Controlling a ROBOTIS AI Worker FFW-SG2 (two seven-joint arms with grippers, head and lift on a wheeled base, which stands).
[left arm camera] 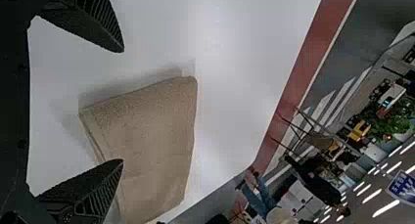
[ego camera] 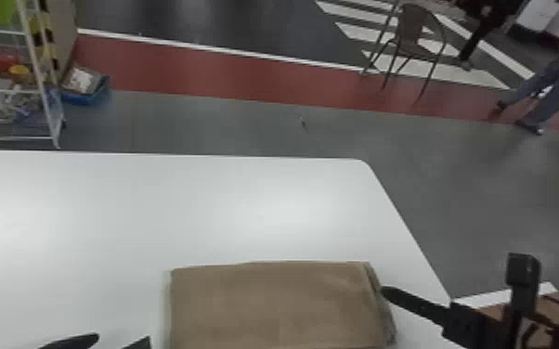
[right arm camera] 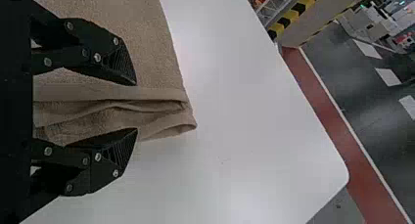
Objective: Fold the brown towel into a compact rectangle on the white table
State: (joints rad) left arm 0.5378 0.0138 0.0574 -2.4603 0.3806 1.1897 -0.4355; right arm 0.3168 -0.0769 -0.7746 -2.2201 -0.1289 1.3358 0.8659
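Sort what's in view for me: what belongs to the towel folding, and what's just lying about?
Part of the job:
- brown towel
- white table
- left gripper
- right gripper

Just around:
- chair
- wire rack
- blue tray

Head view: the camera looked forward and down from the robot's head, high above the white table (ego camera: 246, 199), facing its far edge and the floor beyond. Left wrist view: turned on its side, it looked across the brown towel (left arm camera: 151, 131) from just above the tabletop, toward the chair (left arm camera: 318, 141). Right wrist view: also sideways and nearer, it looked over the towel's folded edge (right arm camera: 161, 106) toward the yellow-and-black striping (right arm camera: 296, 11). All three shared the towel, the table's far corner (ego camera: 360, 164) and the red floor strip (ego camera: 223, 69) (to me, standing by, the handiest landmark).
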